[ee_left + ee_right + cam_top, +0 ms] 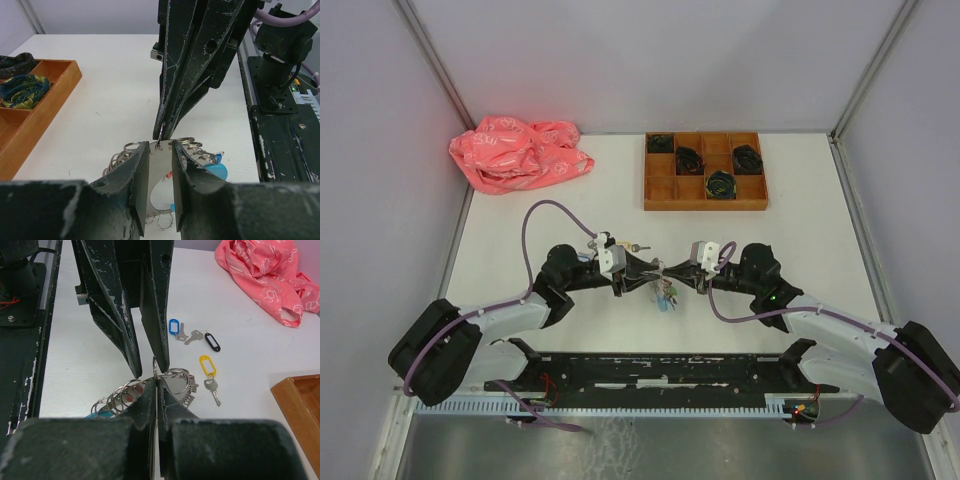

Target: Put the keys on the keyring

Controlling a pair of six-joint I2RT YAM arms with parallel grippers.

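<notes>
Toward the far right corner of the white counter point(800, 240) sits a shallow orange-brown wooden tray point(706, 207) divided into small compartments. Four dark coiled bundles point(722, 185) lie in it, each in its own compartment: one in the tray's far left corner; one just right of that and a little nearer; one by its far right corner; one on the near side, right of the middle, showing blue-green among the black. At the far left corner of the counter lies a crumpled pink plastic bag point(520, 152).

About the middle of the counter, somewhat closer to its near edge, the two tools meet tip to tip at the keyring point(192, 146), a bunch of silvery rings and metal pieces with blue and red bits, hanging from a small thin ring. The bunch hangs clear of the counter. The right tool point(156, 382) is closed tight, its two black fingers pressed together on a thin upright silver ring of the bunch. The left tool point(160, 150) faces it with its jaws a narrow gap apart, one finger on either side of that same ring, the gap wider than the wire.

Three small silver metal keys point(192, 336) lie flat on the counter just beyond the tools, toward the far edge and apart from the bunch. One carries a blue oblong tag point(173, 326) and one a black oblong tag point(212, 341), these two close together; the third, with a yellow oblong tag point(206, 365), lies nearest the bunch.
</notes>
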